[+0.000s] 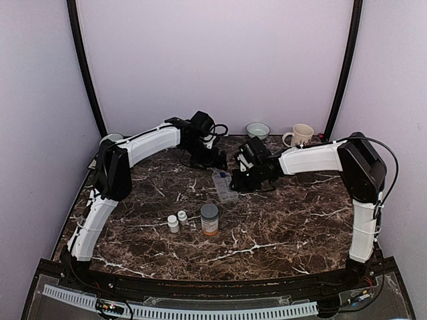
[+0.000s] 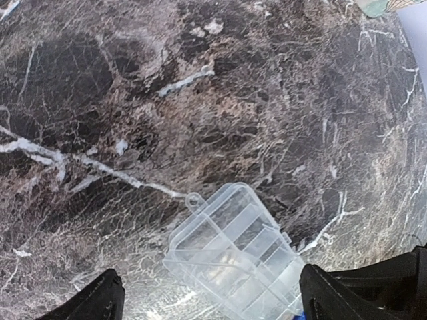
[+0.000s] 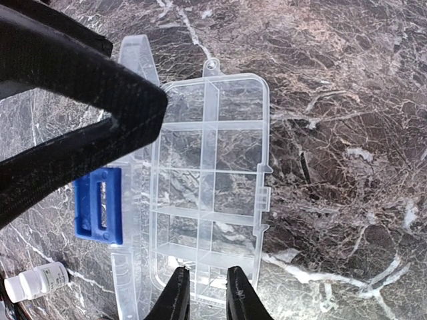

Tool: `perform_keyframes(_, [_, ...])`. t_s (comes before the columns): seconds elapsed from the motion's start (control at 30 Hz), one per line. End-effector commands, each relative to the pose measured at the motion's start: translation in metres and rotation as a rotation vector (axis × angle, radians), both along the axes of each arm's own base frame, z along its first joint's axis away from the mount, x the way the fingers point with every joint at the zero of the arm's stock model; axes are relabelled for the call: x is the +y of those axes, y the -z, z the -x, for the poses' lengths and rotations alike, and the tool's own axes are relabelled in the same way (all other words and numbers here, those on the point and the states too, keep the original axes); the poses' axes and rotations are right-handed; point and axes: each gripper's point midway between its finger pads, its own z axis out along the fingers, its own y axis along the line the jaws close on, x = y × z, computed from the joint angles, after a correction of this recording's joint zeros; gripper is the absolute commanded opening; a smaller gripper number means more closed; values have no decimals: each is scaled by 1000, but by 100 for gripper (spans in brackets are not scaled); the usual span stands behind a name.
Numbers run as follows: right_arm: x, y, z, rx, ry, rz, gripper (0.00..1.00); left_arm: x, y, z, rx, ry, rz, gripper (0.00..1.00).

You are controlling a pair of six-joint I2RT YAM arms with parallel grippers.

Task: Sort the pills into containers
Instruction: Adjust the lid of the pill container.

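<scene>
While one pill box (image 3: 210, 160) lies open: two white bottles (image 1: 173, 223), one orange bottle (image 1: 209, 220).

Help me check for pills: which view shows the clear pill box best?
Right wrist: the pill box lies open, compartments seen from above. Left wrist cuts off one end; top view shows it tiny.

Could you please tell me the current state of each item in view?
pill box, lid open, no pills visible inside
orange bottle, upright, capped
white bottles, upright, capped
mug, upright
bowl, upright
left gripper, fingers open
right gripper, fingers slightly apart over the pill box
</scene>
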Motion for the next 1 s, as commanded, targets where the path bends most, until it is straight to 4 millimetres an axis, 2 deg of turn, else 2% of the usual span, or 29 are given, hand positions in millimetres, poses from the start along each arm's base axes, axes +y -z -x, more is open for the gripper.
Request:
perform_keyframes(0.0, [6, 8, 0, -1, -12, 9, 22, 8, 5, 6, 7, 13, -65, 93])
perform_keyframes(0.23, [6, 14, 0, 13, -15, 29, 22, 15, 9, 10, 8, 21, -110, 89])
perform_keyframes(0.57, [8, 19, 1, 27, -26, 37, 22, 20, -3, 17, -2, 38, -114, 84])
perform_keyframes(0.67, [7, 23, 2, 34, -27, 49, 21, 21, -4, 20, 0, 46, -107, 74])
perform_keyframes(0.73, [7, 25, 2, 39, -31, 51, 21, 21, -5, 22, -3, 49, -101, 71])
perform_keyframes(0.97, [11, 22, 3, 30, -44, 43, 21, 22, -15, 23, -40, 56, -78, 70])
